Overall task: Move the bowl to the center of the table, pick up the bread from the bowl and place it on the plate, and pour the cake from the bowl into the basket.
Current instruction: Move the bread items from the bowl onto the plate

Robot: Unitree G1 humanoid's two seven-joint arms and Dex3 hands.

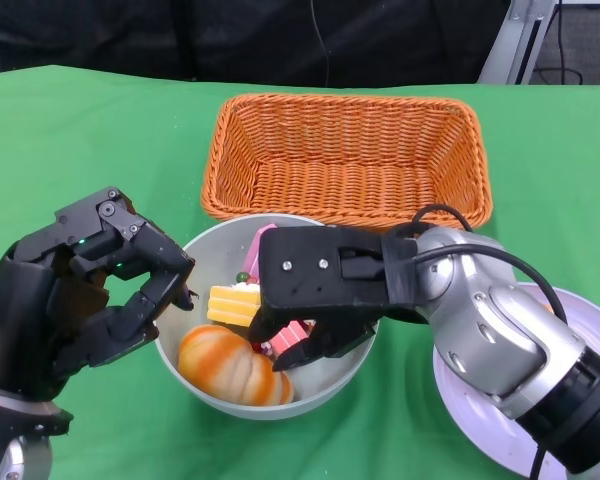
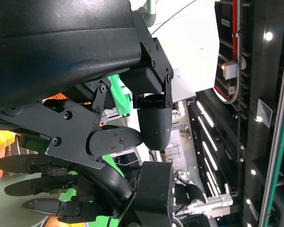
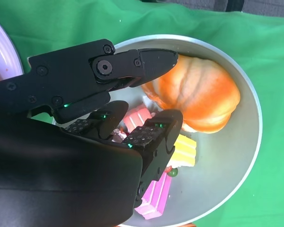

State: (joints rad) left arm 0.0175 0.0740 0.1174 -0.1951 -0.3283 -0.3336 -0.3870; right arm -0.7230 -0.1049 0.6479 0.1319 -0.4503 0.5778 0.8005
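A green-covered tabletop [image 1: 100, 130] carries an orange wicker basket [image 1: 348, 155], with a grey bowl [image 1: 208, 245] just in front of it. The bowl holds an orange bread roll [image 1: 225, 365] and pink and yellow cake slices [image 1: 232, 303]. The right robot hand [image 1: 315, 300] reaches into the bowl, fingers apart around the cakes, gripping nothing clearly. The left robot hand [image 1: 90, 290] curls well above the bowl's rim; whether it grips is unclear. A white plate [image 1: 590, 330] lies under the right forearm.

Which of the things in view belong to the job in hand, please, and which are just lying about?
Job: bowl, bread and cake pieces in it, basket, plate, right hand reaching into the bowl, left hand well above its rim.

Lying about: only the green tablecloth; no other loose items show.
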